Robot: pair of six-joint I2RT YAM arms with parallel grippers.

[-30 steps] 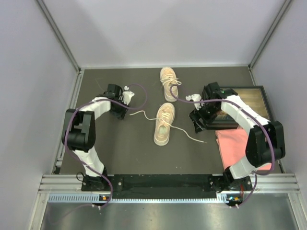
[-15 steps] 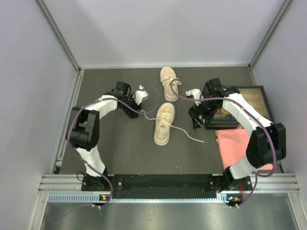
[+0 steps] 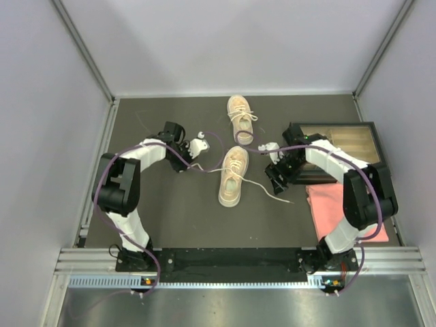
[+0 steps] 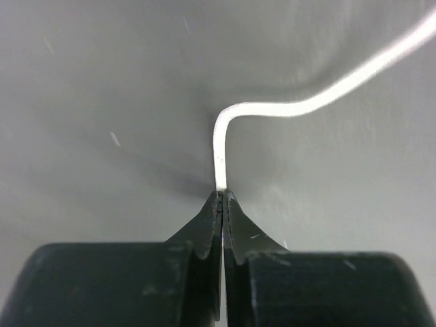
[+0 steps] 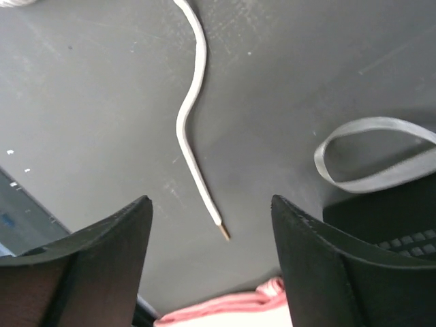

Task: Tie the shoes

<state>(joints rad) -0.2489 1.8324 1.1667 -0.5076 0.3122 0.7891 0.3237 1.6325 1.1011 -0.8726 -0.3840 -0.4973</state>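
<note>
Dark grey table [image 3: 170, 211], closed in by pale walls [image 3: 225, 48].
The near shoe [image 3: 231, 178] lies mid-table, the far shoe [image 3: 240, 117] just behind it. The left gripper [image 4: 222, 197] is clenched on a white lace [image 4: 272, 109]. The right gripper [image 5: 211, 202] hangs released above the other lace end [image 5: 197, 177]. A pink cloth [image 3: 337, 204] and a wooden tray [image 3: 334, 125] lie at the right.

Lab test cell: white panels [image 3: 238, 41], aluminium rails [image 3: 88, 260].
</note>
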